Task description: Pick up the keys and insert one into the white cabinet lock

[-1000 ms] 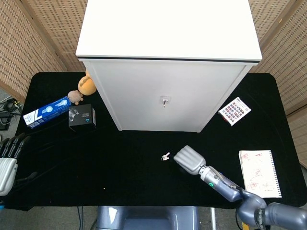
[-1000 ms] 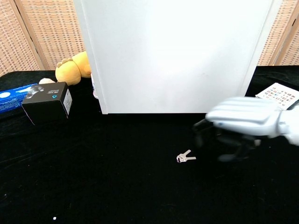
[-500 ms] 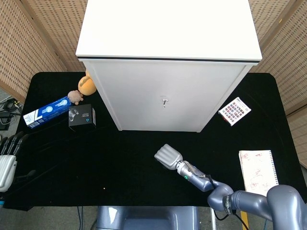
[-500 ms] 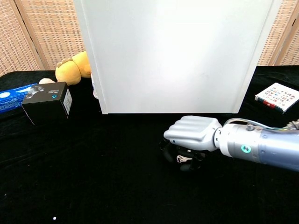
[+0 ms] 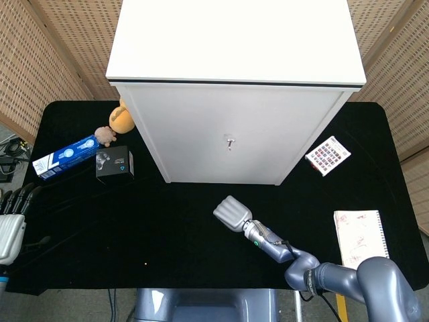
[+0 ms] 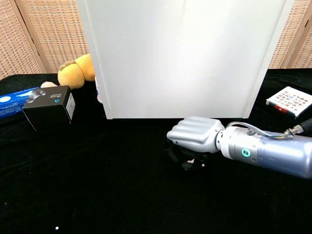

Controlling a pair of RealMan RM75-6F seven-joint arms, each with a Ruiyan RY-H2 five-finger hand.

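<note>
Surface: black tabletop [image 6: 97,195] before white cabinet [image 6: 180,53].
Keys [image 6: 191,162]: directly beneath right hand [image 6: 195,136].
Fingers: curled downward around keys; grasp unconfirmed.
Left hand [image 5: 10,225]: far off.

Bright, even overhead light washes the white cabinet [image 5: 234,40] top almost featureless in the head view, with soft glare across its front in the chest view. The black table [image 5: 100,221] swallows shadows. Both views are sharp, without motion blur.
</note>
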